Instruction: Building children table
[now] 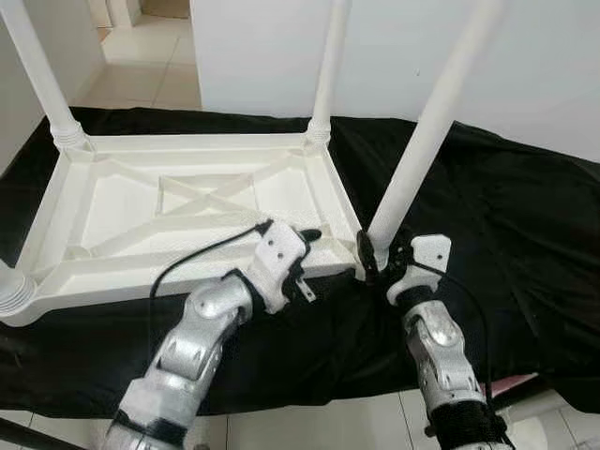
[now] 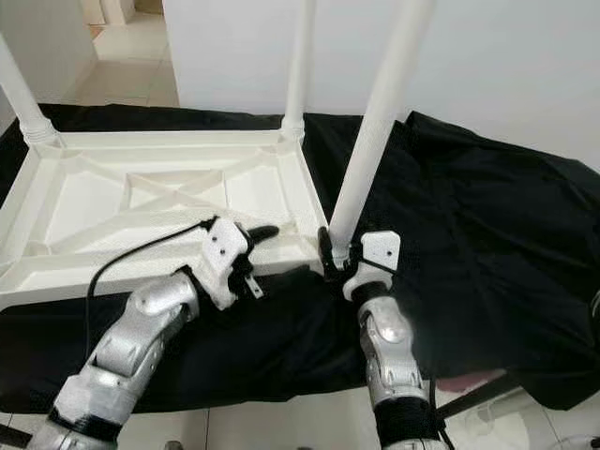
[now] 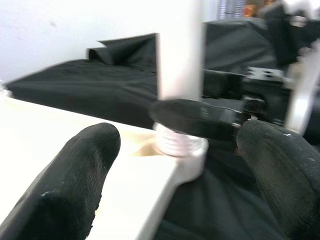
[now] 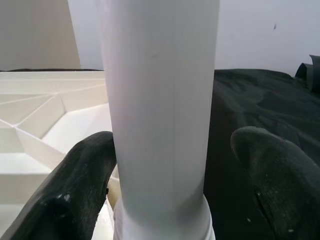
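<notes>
tabletop: white plastic children's tabletop [image 1: 187, 202] lies upside down on a black cloth [image 1: 506, 234], ribbed underside facing up
surface: cloth covers a raised surface; what is under it can't be told; pale tiled floor [image 1: 150, 56] beyond
legs: four white legs stand up from the corners: far left leg [image 1: 42, 80], far right leg [image 1: 328, 70], near right leg [image 1: 427, 136], and the near left leg [image 1: 11, 289], of which just the ribbed base shows
near right leg: upright, its ribbed base at the near right corner socket
right gripper: right gripper [image 1: 382, 255] at the base of the near right leg, fingers [image 4: 82, 190] open with the leg between them; left finger touching or just beside the leg, right finger clearly apart from it
left gripper: left gripper [image 1: 302, 240] on the near edge of the tabletop, just left of the near right corner; fingers [image 3: 75, 170] spread wide, one over the white rim, holding nothing
wrist note: left wrist view blurred, shows leg base and right gripper just beyond
wall: white wall [image 1: 525, 56] behind
</notes>
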You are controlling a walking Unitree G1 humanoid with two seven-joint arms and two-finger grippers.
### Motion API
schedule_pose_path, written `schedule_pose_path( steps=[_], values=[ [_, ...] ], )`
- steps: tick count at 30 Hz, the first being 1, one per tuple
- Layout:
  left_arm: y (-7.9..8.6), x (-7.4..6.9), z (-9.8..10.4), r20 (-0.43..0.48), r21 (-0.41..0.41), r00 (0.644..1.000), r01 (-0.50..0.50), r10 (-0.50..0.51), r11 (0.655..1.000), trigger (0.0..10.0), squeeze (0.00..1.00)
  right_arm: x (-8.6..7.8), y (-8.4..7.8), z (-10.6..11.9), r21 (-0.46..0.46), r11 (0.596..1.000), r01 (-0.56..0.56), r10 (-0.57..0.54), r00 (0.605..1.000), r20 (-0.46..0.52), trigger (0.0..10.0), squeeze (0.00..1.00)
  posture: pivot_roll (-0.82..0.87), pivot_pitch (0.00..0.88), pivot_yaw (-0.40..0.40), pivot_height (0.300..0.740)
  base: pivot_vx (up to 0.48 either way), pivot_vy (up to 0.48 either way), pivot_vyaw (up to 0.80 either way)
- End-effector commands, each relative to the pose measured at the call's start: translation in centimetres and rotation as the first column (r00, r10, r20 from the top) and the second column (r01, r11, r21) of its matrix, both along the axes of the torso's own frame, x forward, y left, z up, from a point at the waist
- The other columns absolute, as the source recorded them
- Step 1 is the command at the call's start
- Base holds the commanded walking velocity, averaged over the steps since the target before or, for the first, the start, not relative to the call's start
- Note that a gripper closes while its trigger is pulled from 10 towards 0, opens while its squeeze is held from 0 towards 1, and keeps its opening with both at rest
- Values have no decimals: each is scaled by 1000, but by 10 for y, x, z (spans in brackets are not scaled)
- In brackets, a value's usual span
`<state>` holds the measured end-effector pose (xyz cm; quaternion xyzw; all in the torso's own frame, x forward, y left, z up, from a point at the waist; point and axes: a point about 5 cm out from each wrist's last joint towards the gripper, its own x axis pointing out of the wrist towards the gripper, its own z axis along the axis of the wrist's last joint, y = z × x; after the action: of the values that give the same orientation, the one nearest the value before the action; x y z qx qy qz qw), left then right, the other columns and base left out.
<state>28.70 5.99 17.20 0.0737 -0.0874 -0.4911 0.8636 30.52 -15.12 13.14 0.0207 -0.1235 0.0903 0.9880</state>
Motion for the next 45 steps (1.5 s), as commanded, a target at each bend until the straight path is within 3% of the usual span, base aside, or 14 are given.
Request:
schedule_pose_path(
  steps=[1, 10, 15, 24, 25, 27, 29, 31, 32, 40, 41, 42, 44, 45],
  values=[
    [1, 3, -1, 6, 19, 1000, -5, 5, 1000, 10000, 0, 2, -1, 0, -4, 1000, -16, 16, 1000, 5, 10000, 0, -30, 75, -66, 740, 0, 0, 0],
    [-1, -1, -7, -23, 37, 1000, -2, 3, 999, 10000, 0, 5, -2, -1, -30, 997, -70, 70, 998, 7, 10000, 0, -27, 80, -66, 740, 0, 0, 0],
    [-10, -18, -9, -35, 48, 993, 110, -109, 993, 10000, 0, 17, -14, 6, -119, 978, -170, 172, 985, 3, 10000, 0, -15, 86, -69, 740, 0, 0, 0],
    [-14, -20, -12, -42, 64, 991, 126, -123, 990, 10000, 0, 27, -19, 13, -166, 963, -214, 216, 976, -3, 10000, 0, -11, 83, -71, 740, 0, 0, 0],
    [-17, -22, -11, -34, 68, 991, 129, -127, 989, 10000, 0, 29, -17, 10, -184, 951, -250, 249, 968, -25, 7765, 0, -10, 81, -73, 740, 0, 0, 0],
    [-18, -22, -11, -33, 68, 991, 130, -128, 989, 10000, 0, 29, -16, 9, -187, 948, -259, 257, 966, -31, 7765, 0, -10, 81, -73, 740, 0, 0, 0],
    [-19, -22, -11, -35, 64, 992, 127, -125, 990, 10000, 0, 28, -13, 5, -190, 938, -290, 286, 957, -49, 3608, 0, -8, 79, -74, 740, 0, 0, 0],
    [-19, -22, -11, -35, 64, 992, 127, -125, 990, 10000, 0, 28, -13, 5, -190, 938, -290, 286, 957, -49, 3608, 0, -8, 79, -74, 740, 0, 0, 0],
    [-20, -22, -11, -35, 63, 992, 127, -125, 990, 10000, 0, 28, -11, 3, -187, 934, -304, 299, 953, -56, 0, 0, -8, 78, -73, 740, 0, 0, 0],
    [-21, -23, -10, -33, 66, 991, 129, -127, 989, 10000, 0, 26, -12, -2, -186, 935, -303, 294, 953, -72, 0, 0, -14, 76, -71, 740, 0, 0, 0],
    [-21, -23, -10, -33, 68, 991, 130, -128, 989, 10000, 0, 26, -14, -3, -178, 940, -292, 283, 956, -75, 1765, 0, -14, 76, -71, 740, 0, 0, 0],
    [-21, -22, -10, -35, 67, 991, 131, -129, 989, 10000, 0, 25, -16, -4, -170, 945, -278, 268, 960, -76, 8039, 0, -14, 77, -71, 740, 0, 0, 0],
    [-21, -22, -10, -36, 66, 991, 131, -129, 989, 10000, 0, 25, -17, -5, -166, 949, -268, 259, 963, -76, 8039, 0, -14, 77, -71, 740, 0, 0, 0],
    [-21, -22, -9, -35, 68, 991, 131, -129, 989, 10000, 0, 25, -18, -5, -159, 952, -260, 251, 965, -75, 10000, 0, -14, 77, -71, 740, 0, 0, 0]
  ],
)
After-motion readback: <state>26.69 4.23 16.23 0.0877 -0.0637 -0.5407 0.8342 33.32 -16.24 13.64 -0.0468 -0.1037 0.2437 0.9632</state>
